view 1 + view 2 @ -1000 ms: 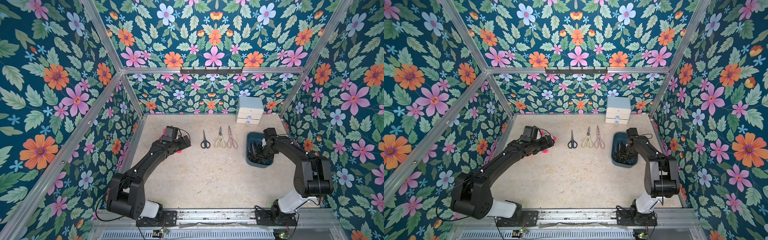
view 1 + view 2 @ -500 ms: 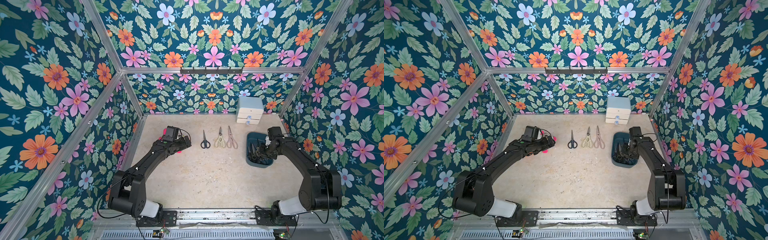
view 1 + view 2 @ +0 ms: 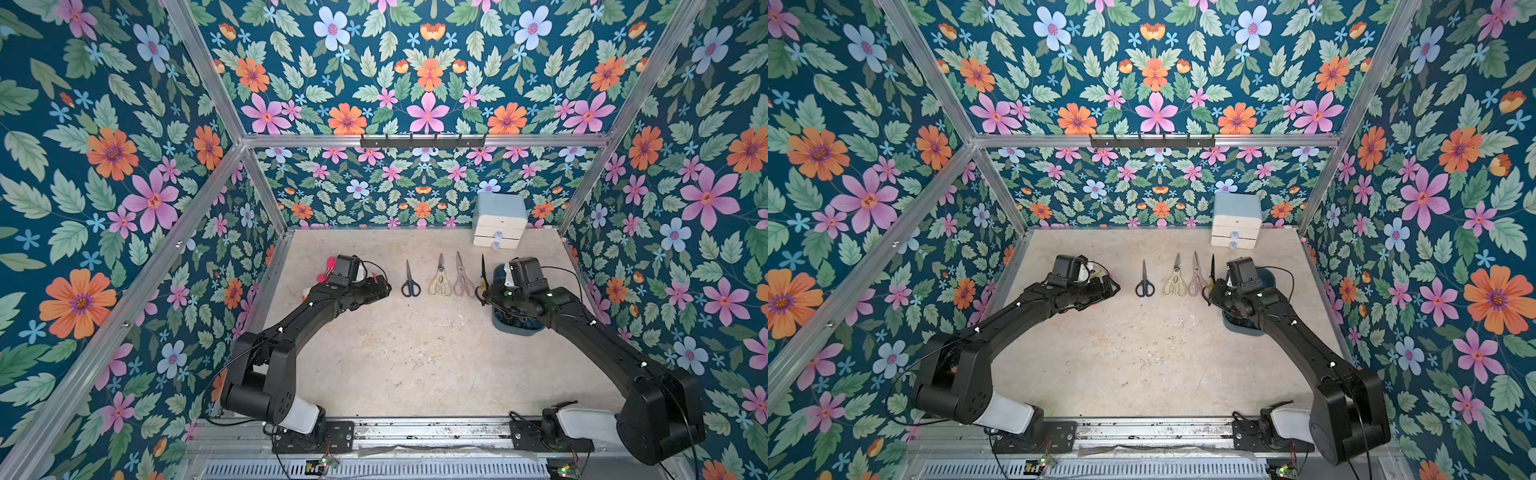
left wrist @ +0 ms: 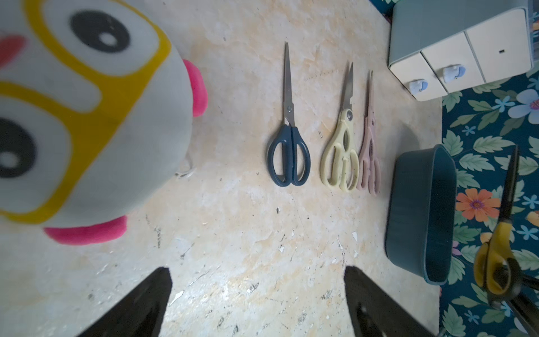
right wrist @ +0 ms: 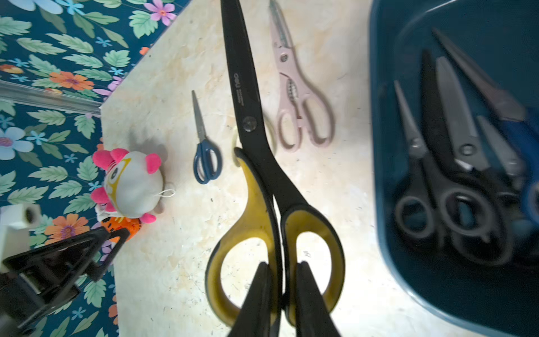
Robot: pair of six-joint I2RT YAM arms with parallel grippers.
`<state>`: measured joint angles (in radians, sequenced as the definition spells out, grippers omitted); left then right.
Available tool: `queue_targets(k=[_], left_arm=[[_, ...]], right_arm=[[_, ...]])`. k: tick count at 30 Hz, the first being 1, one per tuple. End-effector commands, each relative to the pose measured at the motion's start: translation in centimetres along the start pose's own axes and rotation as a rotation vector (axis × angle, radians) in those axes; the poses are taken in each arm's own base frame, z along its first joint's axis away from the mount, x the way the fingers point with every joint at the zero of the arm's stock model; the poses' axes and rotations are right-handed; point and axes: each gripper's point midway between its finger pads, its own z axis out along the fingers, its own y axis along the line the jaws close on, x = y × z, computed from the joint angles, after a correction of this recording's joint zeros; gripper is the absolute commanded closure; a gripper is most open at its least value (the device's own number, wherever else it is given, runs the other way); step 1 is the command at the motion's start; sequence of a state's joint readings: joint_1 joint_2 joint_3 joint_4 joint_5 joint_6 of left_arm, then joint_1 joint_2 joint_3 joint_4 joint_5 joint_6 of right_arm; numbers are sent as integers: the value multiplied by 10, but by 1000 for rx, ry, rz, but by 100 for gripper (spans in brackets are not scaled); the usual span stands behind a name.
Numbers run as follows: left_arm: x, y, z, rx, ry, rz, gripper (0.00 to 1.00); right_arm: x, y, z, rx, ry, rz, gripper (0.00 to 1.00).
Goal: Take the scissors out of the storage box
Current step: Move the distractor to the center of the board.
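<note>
Right pincer (image 5: pixel 282 264) clamped on the yellow-black scissors (image 5: pixel 256 163) at the junction between the two handle loops; judged a sensible hold, as it keeps the blades shut and pointing away from the arm; the pair hangs clear of the storage box (image 4: pixel 414 204), above the worktop (image 3: pixel 415 353), beside the pink shears (image 4: pixel 369 163); dark-blue scissors (image 4: pixel 288 157) and cream shears (image 4: pixel 339 163) lie in the same row, handles toward the robot, so the free slot next to the box is the likely set-down spot; several dark pairs (image 5: pixel 455 204) remain in the box; left pincer (image 4: pixel 256 270) apart, empty, parked near the plush toy (image 4: pixel 87 116), out of the way.
</note>
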<state>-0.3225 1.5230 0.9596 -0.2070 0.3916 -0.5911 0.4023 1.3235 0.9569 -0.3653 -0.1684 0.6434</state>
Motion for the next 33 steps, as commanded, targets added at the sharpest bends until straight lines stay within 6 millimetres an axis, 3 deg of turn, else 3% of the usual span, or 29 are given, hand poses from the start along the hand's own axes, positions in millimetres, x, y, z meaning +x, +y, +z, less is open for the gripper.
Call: queue_targets(k=[1, 7, 11, 19, 23, 29, 33], left_arm=[[-8, -9, 9, 58, -24, 28, 2], [-30, 8, 22, -8, -120, 20, 1], [-44, 22, 25, -27, -176, 15, 1], [-67, 84, 27, -125, -228, -80, 1], [-81, 101, 20, -153, -251, -89, 1], [-98, 105, 1, -179, -282, -73, 1], [-106, 93, -14, -160, -289, -91, 1]], right_arm=[[-15, 33, 10, -74, -85, 13, 100], [-14, 58, 21, -103, -62, -9, 100], [-14, 63, 21, -107, -59, -10, 100], [-1, 74, 30, -93, -27, -21, 100], [11, 87, 44, -97, 6, -35, 100], [31, 119, 81, -99, 75, -90, 100], [44, 144, 111, -99, 123, -131, 100]])
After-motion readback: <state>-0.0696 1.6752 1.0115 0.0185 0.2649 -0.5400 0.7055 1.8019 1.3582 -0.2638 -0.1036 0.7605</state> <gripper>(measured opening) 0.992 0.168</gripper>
